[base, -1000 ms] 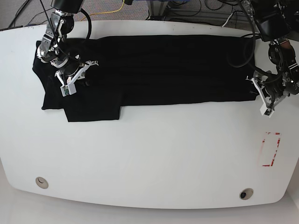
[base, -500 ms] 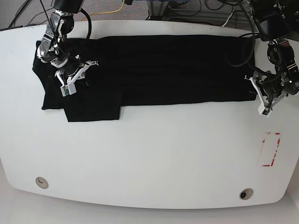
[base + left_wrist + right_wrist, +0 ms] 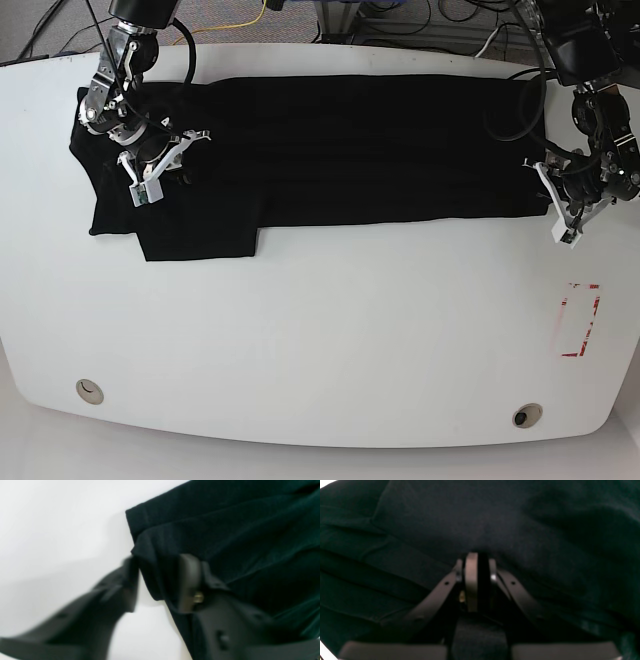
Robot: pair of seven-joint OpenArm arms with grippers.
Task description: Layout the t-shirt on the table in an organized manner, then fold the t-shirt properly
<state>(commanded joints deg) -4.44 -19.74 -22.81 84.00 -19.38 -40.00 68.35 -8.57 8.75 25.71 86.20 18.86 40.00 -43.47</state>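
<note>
Right tool [image 3: 477, 580] clenched on t-shirt [image 3: 380, 140]; left tool [image 3: 160, 585] spread, straddling its hem corner on table [image 3: 330, 330]

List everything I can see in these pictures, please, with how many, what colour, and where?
t-shirt: one, black, spread across the far half of the table, a folded flap hanging lower at the base view's left.
table: one, white, under everything.
round holes: two, near the front edge, one at each corner.
red rectangle marking: one, front right of the base view.
cables: several, dark and one yellow, beyond the far edge.
right tool: one, white and black, shut on the cloth at the base view's left.
left tool: one, dark, jaws apart around the shirt's corner edge.
</note>
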